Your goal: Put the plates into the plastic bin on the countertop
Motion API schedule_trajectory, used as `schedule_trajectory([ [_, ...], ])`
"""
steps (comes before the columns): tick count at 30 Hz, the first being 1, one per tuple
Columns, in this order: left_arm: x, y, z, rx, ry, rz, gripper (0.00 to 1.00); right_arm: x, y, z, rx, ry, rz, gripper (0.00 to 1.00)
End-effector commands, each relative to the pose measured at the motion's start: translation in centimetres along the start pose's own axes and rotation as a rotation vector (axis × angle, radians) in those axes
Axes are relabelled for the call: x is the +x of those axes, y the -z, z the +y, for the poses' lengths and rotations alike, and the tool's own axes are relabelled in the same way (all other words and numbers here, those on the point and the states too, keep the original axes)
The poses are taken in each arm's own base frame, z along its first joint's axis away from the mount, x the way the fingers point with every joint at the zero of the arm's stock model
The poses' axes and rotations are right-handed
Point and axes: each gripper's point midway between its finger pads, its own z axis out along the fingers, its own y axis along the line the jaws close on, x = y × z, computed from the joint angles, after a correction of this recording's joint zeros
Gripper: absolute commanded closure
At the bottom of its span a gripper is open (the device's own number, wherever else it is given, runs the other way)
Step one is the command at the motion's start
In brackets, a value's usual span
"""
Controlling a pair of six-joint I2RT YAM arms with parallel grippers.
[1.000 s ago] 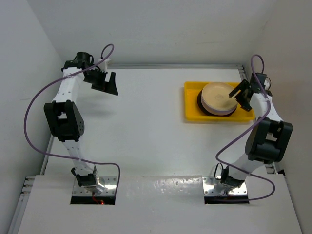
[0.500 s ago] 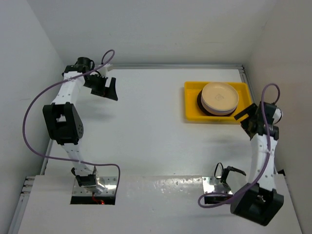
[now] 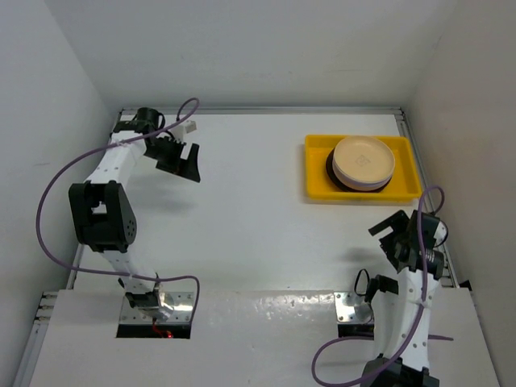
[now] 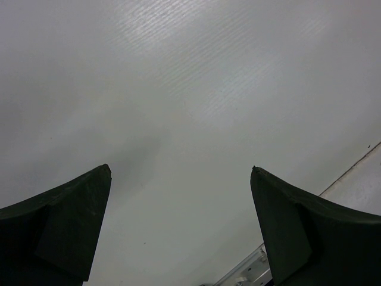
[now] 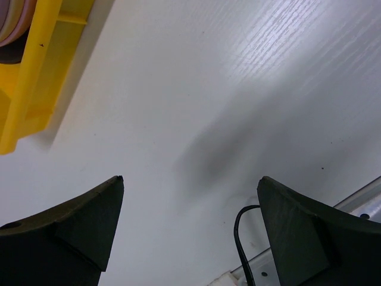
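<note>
Right tool (image 3: 389, 239) has pulled clear of the plastic bin (image 3: 318, 192), spread; left tool (image 3: 184, 161) spread.

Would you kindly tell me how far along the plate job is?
Looks done: the stack of round plates, cream on top, sits in the bright yellow rectangular plastic bin. Nothing in hand: left hand and right hand are open, empty. No plate is left on the white countertop.

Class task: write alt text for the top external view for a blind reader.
A stack of plates, cream one on top, sits in a yellow plastic bin at the far right of a white countertop. The left gripper at far left and the right gripper, nearer than the bin, are both open and empty.
</note>
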Motion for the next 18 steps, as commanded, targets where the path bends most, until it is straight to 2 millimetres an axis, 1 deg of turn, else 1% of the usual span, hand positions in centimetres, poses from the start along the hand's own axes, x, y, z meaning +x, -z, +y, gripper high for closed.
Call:
schedule_trajectory([
  [1, -1.11, 1.53, -0.82, -0.024, -0.045, -0.057, 0.0, -0.46, 0.38, 1.08, -0.043, 0.014, 0.0, 0.08],
  [3, -0.81, 1.37, -0.82, -0.021, -0.04, -0.049, 0.0, -0.48, 0.44, 1.12, -0.035, 0.023, 0.014, 0.08],
  [5, -1.18, 1.46, -1.16, -0.022, -0.056, -0.061, 0.0, -0.38, 0.42, 1.28, -0.039, 0.029, 0.03, 0.08],
  [6, -0.87, 1.29, -1.17, -0.019, -0.052, -0.054, 0.0, -0.22, 0.33, 1.13, -0.032, 0.033, 0.04, 0.08],
  [10, -0.82, 1.3, -1.02, -0.027, -0.051, -0.05, 0.0, 0.12, 0.18, 1.16, -0.035, 0.033, 0.06, 0.08],
  [15, -0.82, 1.3, -1.02, -0.027, -0.051, -0.05, 0.0, 0.05, 0.18, 1.39, -0.054, 0.042, 0.047, 0.08],
  [18, -1.01, 1.28, -0.93, -0.03, -0.056, -0.058, 0.0, -0.09, 0.29, 2.02, -0.103, 0.06, 0.026, 0.08],
])
